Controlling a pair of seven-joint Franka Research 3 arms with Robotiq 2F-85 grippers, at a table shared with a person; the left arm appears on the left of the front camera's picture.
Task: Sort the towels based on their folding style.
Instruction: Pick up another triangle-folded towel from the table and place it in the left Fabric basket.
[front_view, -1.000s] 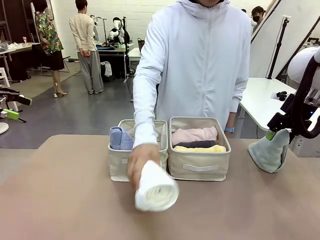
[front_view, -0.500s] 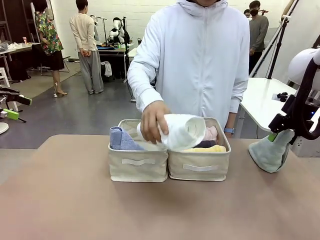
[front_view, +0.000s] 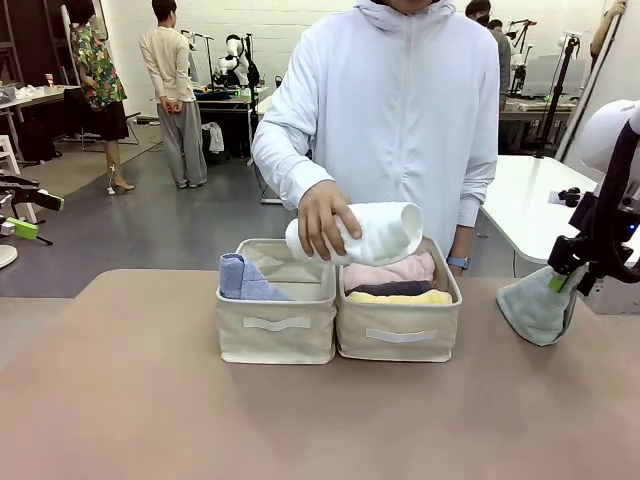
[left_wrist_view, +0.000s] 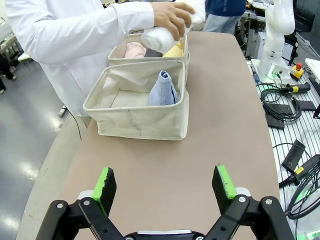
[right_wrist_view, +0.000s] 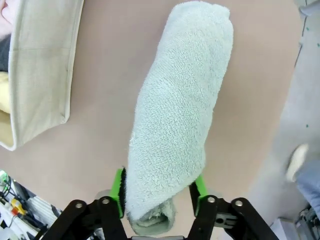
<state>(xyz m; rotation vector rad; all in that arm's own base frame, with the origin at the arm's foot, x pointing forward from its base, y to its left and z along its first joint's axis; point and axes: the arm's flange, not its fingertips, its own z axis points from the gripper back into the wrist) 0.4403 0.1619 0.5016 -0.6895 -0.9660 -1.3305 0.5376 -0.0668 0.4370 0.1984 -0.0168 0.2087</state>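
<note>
Hand (front_view: 322, 215) lifted white towel (front_view: 375, 232) above bins (front_view: 275, 340); right end effector (right_wrist_view: 159, 192) grips grey-green towel (right_wrist_view: 175, 115).

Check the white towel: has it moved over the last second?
Yes. The white towel in the person's hand was in front of the left bin; it is now lifted above the right bin, farther from the robot.

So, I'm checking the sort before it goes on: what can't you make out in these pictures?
- Dark grey towel: in the front view it is only a sliver between the pink towel and the yellow towel, so its fold is hidden.
- Right tool: in the right wrist view the pale green towel covers the pads, so a firm grip is unclear.
- Right bin contents: in the left wrist view the person's hand and the white rolled towel cover most.
</note>
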